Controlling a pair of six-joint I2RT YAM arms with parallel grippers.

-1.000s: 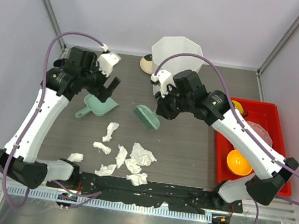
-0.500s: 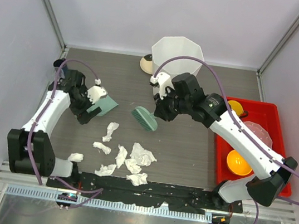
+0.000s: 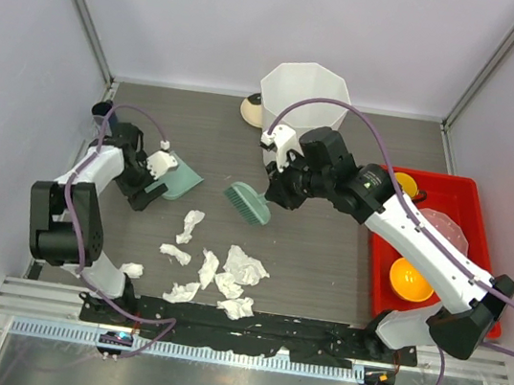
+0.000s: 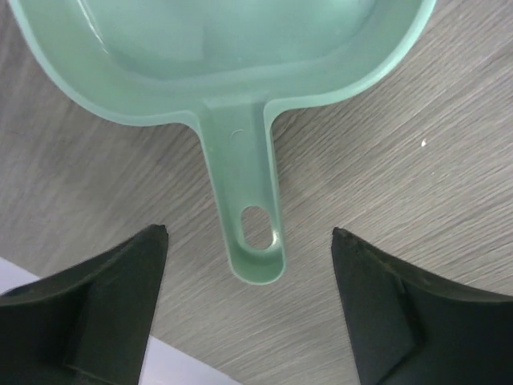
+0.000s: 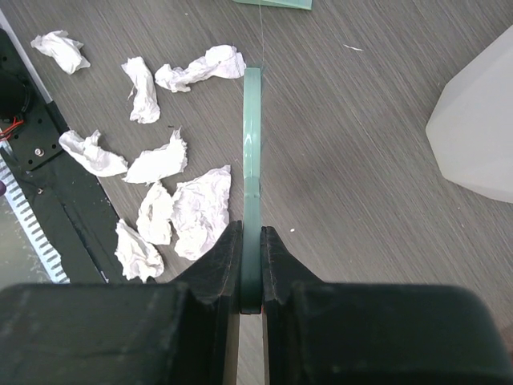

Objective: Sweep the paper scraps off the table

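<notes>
Green handle of the dustpan [image 4: 240,72] lies between the wide-open left fingers [image 4: 88,313], untouched; centre it and close squarely. The right fingers [image 5: 216,265] clamp the brush [image 3: 250,202]. With the scraps [image 3: 244,268] at the worktop's [image 3: 326,251] six o'clock, rest the pan's lip flat there.

About eight white scraps [image 3: 225,275] lie loosely bunched at lower centre of the dark wood-grain surface [image 3: 326,251], with one apart at lower left. At centre left, the left claw [image 3: 150,188] sits low at the lower-left end of a green dustpan [image 3: 182,177], its arm folded along the left edge. At centre, the right claw [image 3: 274,191] grips a green brush [image 3: 250,203], which sits higher in the frame than the scraps and apart from them. A white bin [image 3: 304,93] stands at upper centre. At right, a red tray [image 3: 470,193] holds an orange bowl [image 3: 412,280].
</notes>
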